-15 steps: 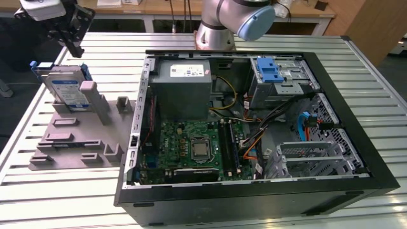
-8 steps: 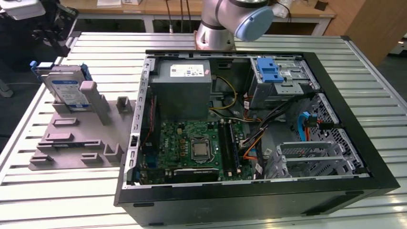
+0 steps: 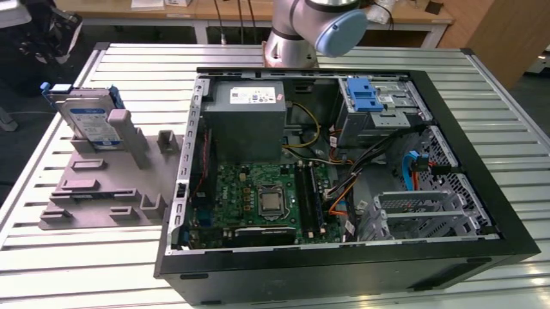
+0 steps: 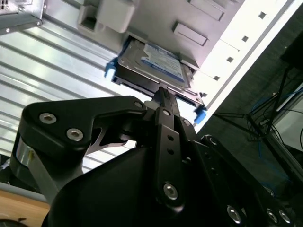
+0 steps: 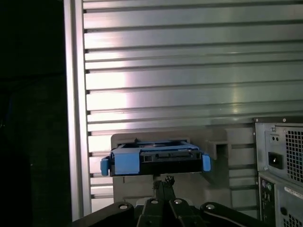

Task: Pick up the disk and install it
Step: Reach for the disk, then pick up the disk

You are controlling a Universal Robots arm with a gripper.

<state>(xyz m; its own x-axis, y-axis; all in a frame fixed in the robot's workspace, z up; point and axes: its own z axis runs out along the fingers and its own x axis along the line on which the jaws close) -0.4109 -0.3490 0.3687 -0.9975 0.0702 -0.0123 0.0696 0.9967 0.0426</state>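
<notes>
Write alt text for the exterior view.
An open computer case lies on a slatted metal table, its motherboard exposed. At the exterior view's left, the disk stands upright in a grey fixture, untouched. The robot arm rises beyond the case.

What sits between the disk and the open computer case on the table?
In the exterior view, the grey holder's upright posts and bare slatted table separate the disk from the computer case.
</notes>
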